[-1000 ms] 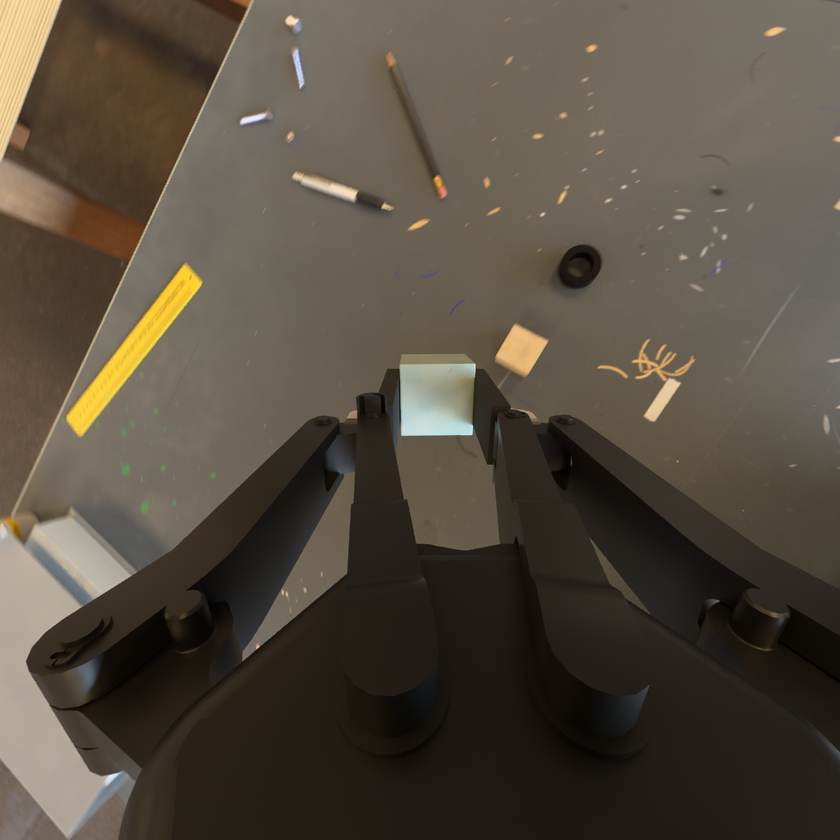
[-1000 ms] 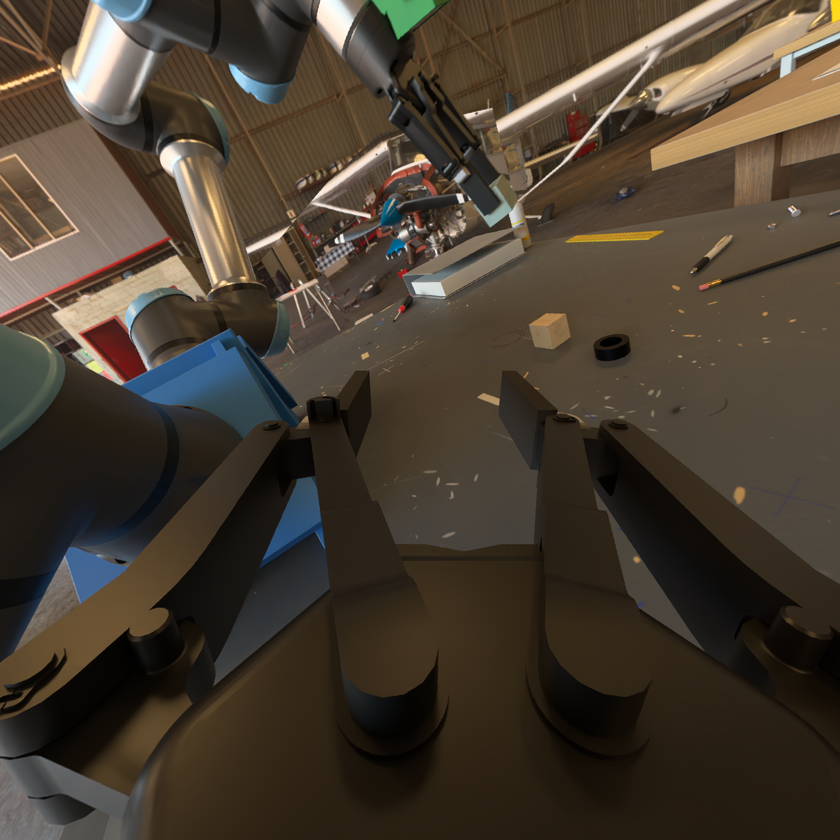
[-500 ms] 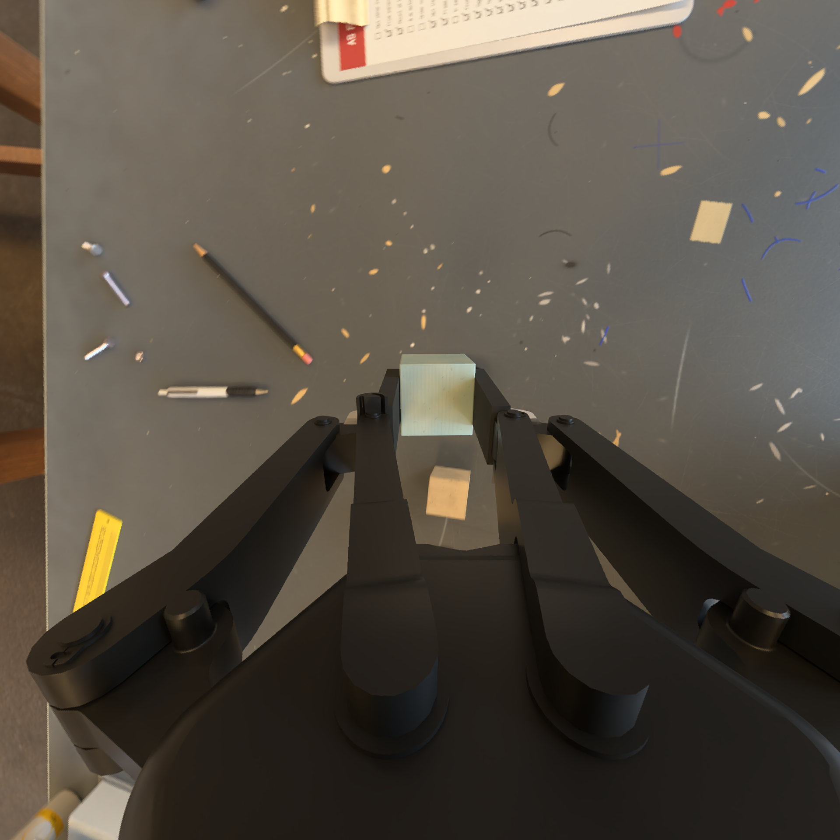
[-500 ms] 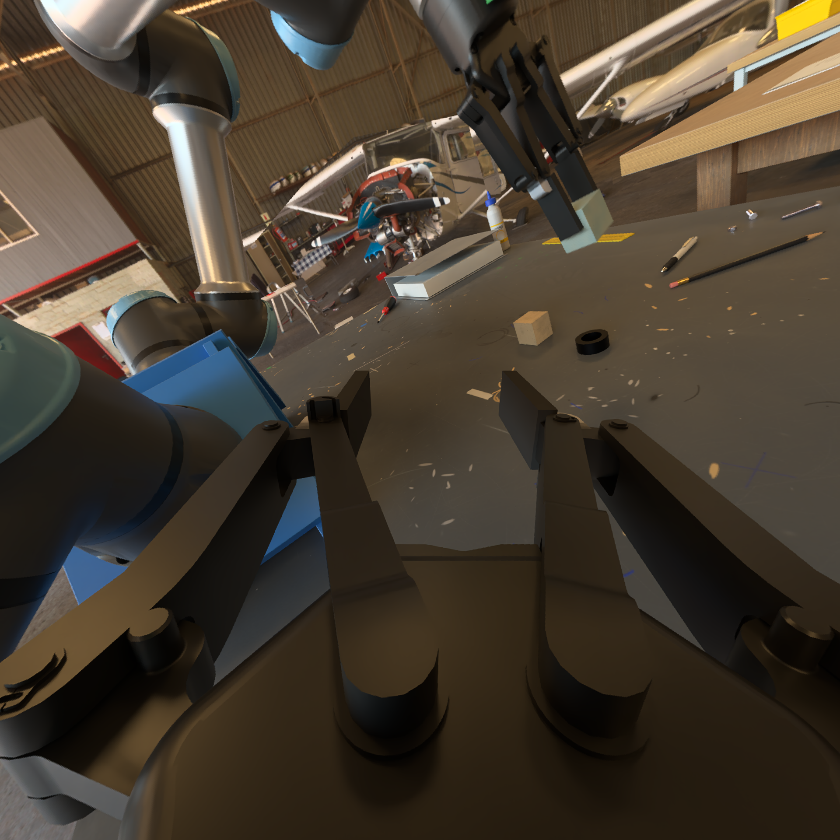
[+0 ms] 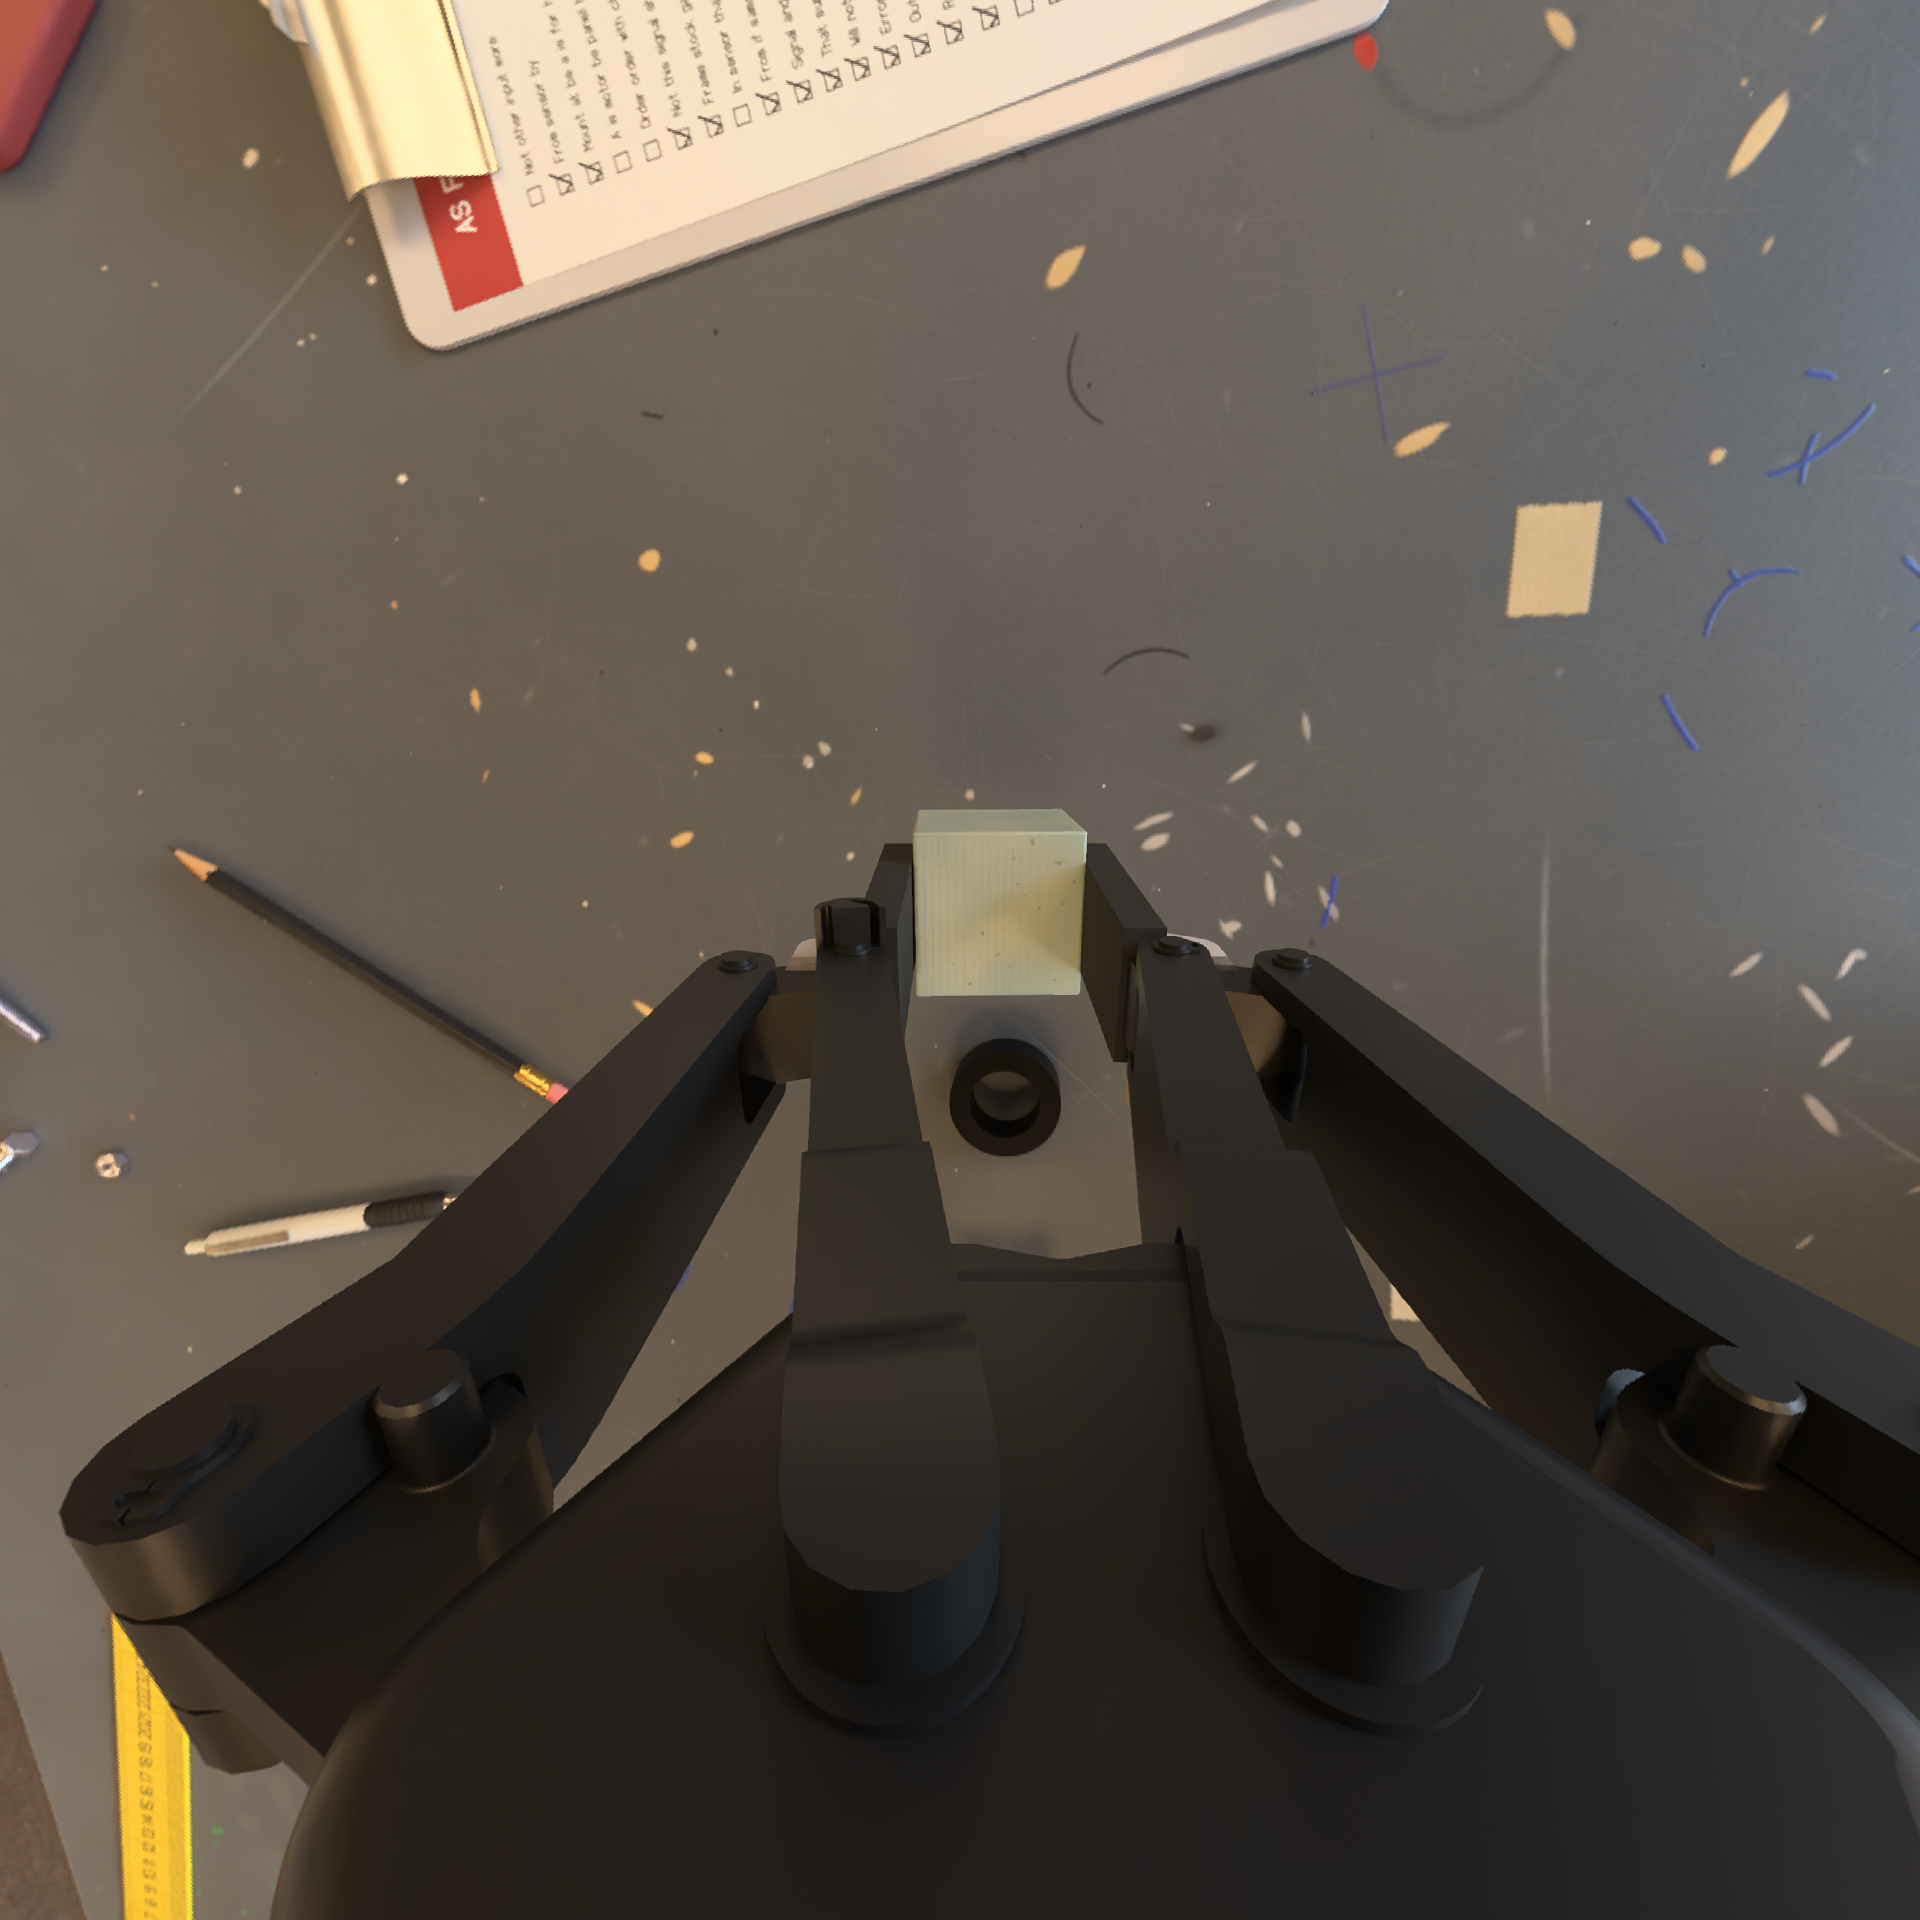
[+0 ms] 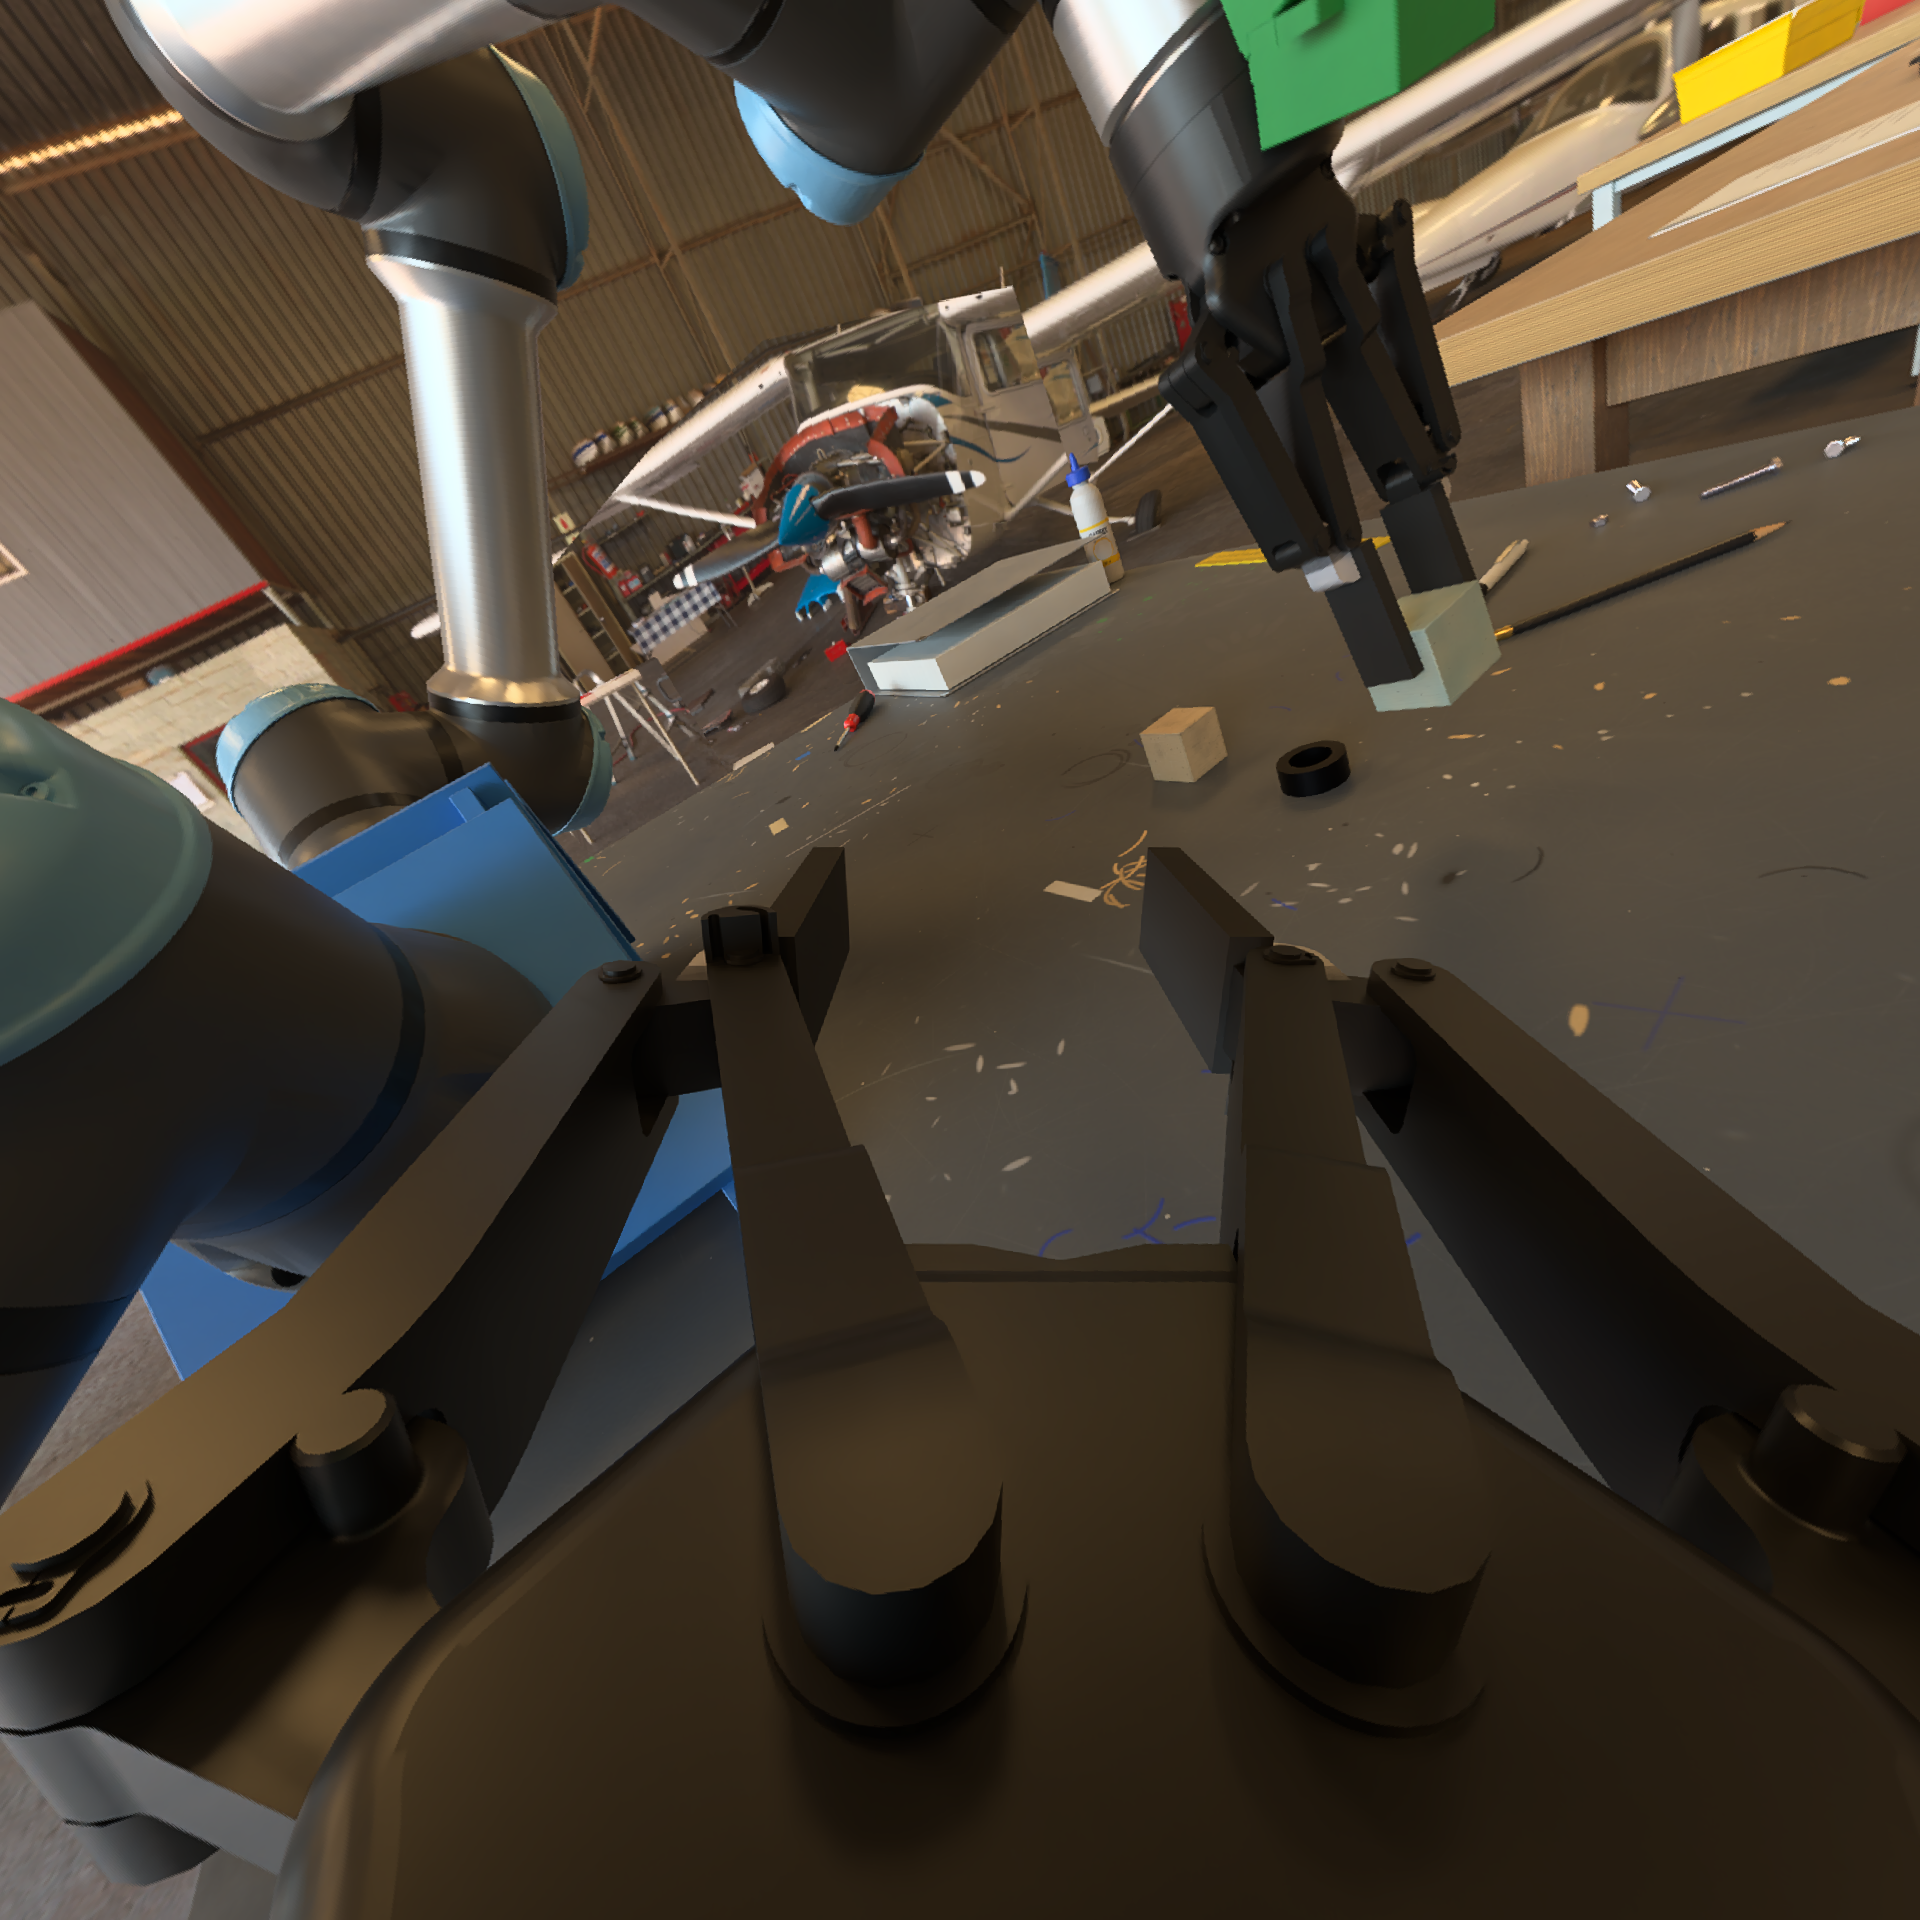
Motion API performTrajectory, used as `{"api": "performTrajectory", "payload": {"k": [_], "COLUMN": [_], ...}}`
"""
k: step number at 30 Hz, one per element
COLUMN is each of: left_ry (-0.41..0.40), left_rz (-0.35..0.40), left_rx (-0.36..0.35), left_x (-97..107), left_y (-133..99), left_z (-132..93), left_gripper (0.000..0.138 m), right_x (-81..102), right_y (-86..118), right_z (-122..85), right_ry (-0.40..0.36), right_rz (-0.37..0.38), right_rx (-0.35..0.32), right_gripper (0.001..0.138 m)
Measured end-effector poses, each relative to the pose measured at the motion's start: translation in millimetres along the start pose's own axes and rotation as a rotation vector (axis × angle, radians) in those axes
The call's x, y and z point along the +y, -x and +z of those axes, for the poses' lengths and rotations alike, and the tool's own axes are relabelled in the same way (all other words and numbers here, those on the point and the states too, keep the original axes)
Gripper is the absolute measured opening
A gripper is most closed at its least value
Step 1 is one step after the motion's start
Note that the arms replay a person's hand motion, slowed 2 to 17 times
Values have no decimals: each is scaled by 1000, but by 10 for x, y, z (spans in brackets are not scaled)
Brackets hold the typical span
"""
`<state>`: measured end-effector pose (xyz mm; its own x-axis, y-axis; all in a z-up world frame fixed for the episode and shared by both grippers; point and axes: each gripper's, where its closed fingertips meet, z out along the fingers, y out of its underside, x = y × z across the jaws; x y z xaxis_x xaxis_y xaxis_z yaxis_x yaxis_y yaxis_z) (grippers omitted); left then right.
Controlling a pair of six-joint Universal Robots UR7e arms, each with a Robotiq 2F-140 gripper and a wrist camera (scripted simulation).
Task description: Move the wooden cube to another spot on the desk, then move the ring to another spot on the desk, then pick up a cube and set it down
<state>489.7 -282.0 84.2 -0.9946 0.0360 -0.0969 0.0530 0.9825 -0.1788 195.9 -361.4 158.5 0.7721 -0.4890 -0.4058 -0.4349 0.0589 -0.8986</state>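
My left gripper is shut on a pale green cube and holds it in the air above the dark desk. The cube also shows in the right wrist view, held by the left gripper. The black ring lies on the desk below the held cube; it also shows in the right wrist view. The wooden cube sits on the desk just left of the ring. My right gripper is open and empty, low over the desk's near side.
A clipboard with a paper form lies at the far side. A pencil, a pen, small bolts and a yellow ruler lie to the left. A grey flat box and a glue bottle stand farther off.
My left gripper has carried the pale green cube across the desk, from over the wooden cube to over the ring, toward the clipboard. The right gripper has stayed open and shifted only slightly.
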Motion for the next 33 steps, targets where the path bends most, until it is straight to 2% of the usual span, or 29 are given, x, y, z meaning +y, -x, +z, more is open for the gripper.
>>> {"api": "performTrajectory", "payload": {"k": [11,33], "left_ry": [-1,38], "left_rz": [13,-18], "left_rx": [44,77], "left_x": [-111,-75], "left_y": [-50,-97], "left_z": [308,535], "left_gripper": [40,40], "right_x": [29,55], "right_y": [-45,-117], "right_z": [-76,-60], "right_ry": [-1,-7], "right_rz": [13,28], "right_rx": [15,0], "right_gripper": [75,75]}}
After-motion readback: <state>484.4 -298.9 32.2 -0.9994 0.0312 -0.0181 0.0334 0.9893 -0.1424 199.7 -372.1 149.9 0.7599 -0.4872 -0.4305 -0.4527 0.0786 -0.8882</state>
